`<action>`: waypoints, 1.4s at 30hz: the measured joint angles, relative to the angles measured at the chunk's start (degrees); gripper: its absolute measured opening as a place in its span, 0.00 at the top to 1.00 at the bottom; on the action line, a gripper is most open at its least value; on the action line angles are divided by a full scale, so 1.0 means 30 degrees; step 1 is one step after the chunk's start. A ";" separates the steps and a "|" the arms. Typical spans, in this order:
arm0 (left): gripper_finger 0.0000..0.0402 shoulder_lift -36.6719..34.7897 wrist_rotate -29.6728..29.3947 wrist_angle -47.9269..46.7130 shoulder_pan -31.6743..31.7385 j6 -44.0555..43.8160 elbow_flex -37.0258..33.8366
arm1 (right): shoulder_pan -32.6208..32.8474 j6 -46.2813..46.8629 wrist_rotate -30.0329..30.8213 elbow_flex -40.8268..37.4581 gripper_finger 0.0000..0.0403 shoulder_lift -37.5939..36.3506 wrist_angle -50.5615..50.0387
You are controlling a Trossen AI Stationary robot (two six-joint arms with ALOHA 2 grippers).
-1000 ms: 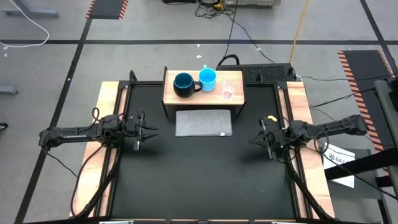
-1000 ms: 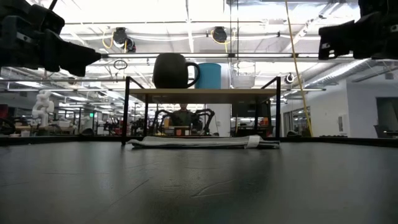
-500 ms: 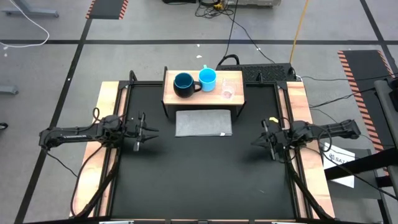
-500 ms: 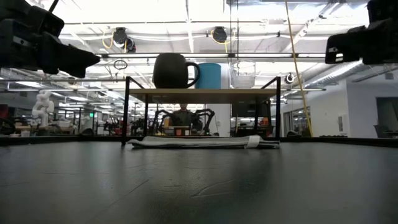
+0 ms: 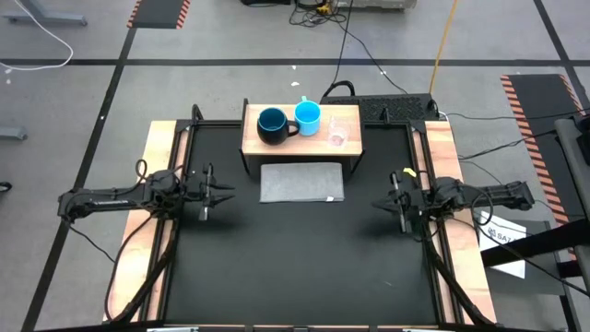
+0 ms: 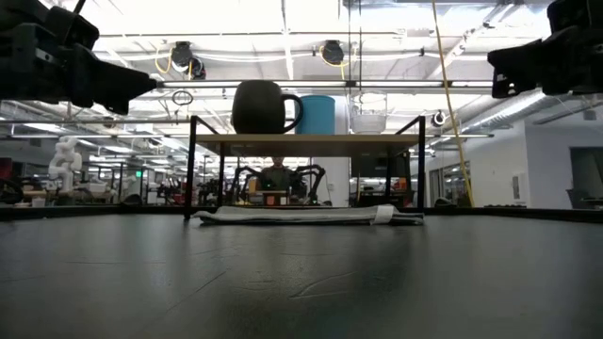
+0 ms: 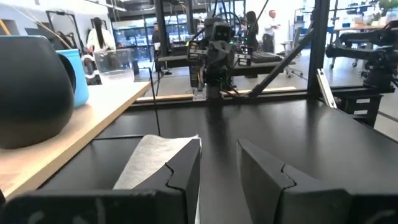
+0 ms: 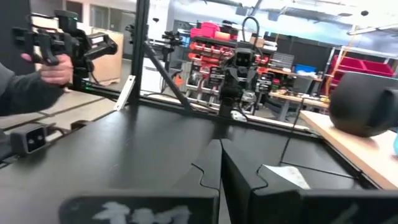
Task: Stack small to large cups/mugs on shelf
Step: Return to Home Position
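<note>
Clear cup [image 5: 336,136], shelf's [image 5: 277,149] right end: judged light, slippery, fragile; grip across rim. Left jaws part-open, empty; right jaws closed, empty

low light-wood shelf on dark legs [image 5: 277,148]; holds, upright in a row, large dark navy mug [image 5: 272,124], medium light-blue mug [image 5: 308,117], small clear cup [image 5: 336,136].

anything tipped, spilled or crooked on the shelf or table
Nothing stands out: the navy mug, light-blue mug and clear cup stand upright in a row on the shelf, none tipped or spilled; the grey mat lies flat beside it.
</note>
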 joint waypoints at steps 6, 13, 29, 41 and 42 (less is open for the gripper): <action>0.73 0.0000 -0.0162 0.0243 0.0000 -0.0099 -0.0004 | -0.1141 0.0011 0.0991 0.0000 1.00 0.0007 -0.0101; 0.73 0.0007 -0.0520 0.0246 0.0000 -0.0026 -0.0004 | -0.1908 0.0536 0.0935 0.0000 1.00 0.0007 -0.0650; 0.73 0.0007 -0.0513 0.0228 0.0000 -0.0091 -0.0003 | -0.1923 0.1391 0.0905 0.0000 1.00 0.0007 -0.1235; 0.73 0.0006 -0.0513 0.0232 0.0000 -0.0228 -0.0004 | -0.1923 0.1966 0.0898 0.0000 1.00 0.0007 -0.1249; 0.73 0.0001 -0.0513 0.0274 -0.0006 -0.0330 -0.0004 | -0.1923 0.1966 0.0898 0.0000 1.00 0.0007 -0.1241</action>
